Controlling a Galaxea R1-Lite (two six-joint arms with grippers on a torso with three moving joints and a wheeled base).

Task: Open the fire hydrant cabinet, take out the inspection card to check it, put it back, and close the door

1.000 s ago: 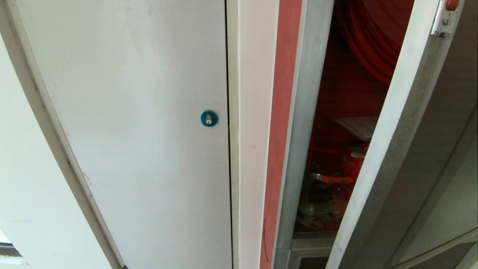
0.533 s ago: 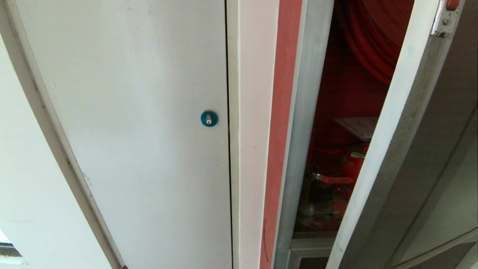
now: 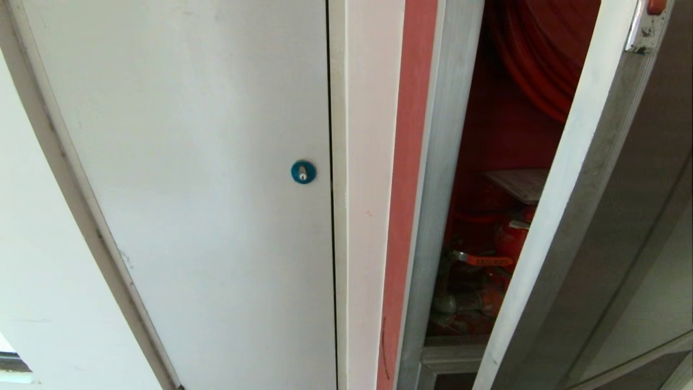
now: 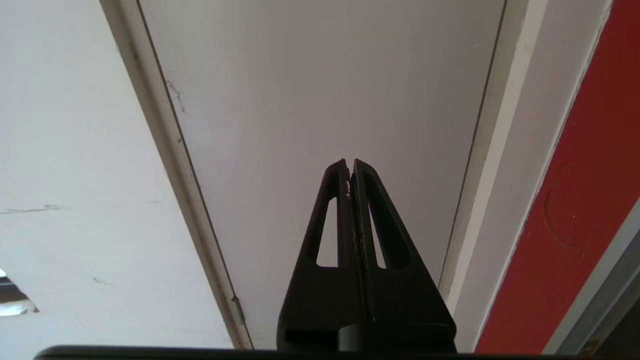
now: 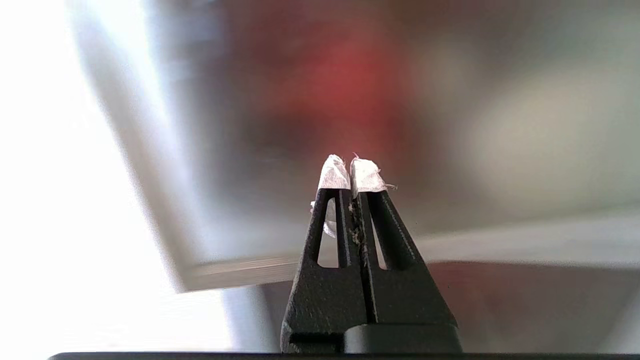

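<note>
- Cabinet (image 3: 433,216): silver-framed and red-walled, it fills the head view from 12 to 5 o'clock, and its interior shows through a tall gap.
- Door (image 3: 574,216): a silver frame around dark glass, standing ajar at 3 o'clock; its leading edge slants from 1 o'clock down to 5 o'clock. A small red latch (image 3: 656,5) sits at its upper corner, at 1 o'clock.
- Contents, upper part: red hose reel (image 3: 533,59) at 1 o'clock, partly hidden by the door edge.
- Contents, middle: card (image 3: 517,183), white with a fine grid, lying flat inside just right of centre, toward 3 o'clock; its right end is hidden behind the door edge. No gripper touches it.
- Contents, lower part: red valve (image 3: 506,235) below the card, with an orange lever (image 3: 484,261) and grey metal fittings (image 3: 455,298) toward 5 o'clock.
- White panel (image 3: 189,189): occupies 9 to 12 o'clock, with a blue round lock (image 3: 303,171) near centre. A pink-red strip (image 3: 406,189) lies between it and the cabinet frame.
- Left gripper (image 4: 350,165): clenched with nothing between its fingers, pointed at the white panel.
- Right gripper (image 5: 350,162): clenched, empty, white wrapping on both tips. It points at a blurred silver frame with dark glass and a red blur beyond.
</note>
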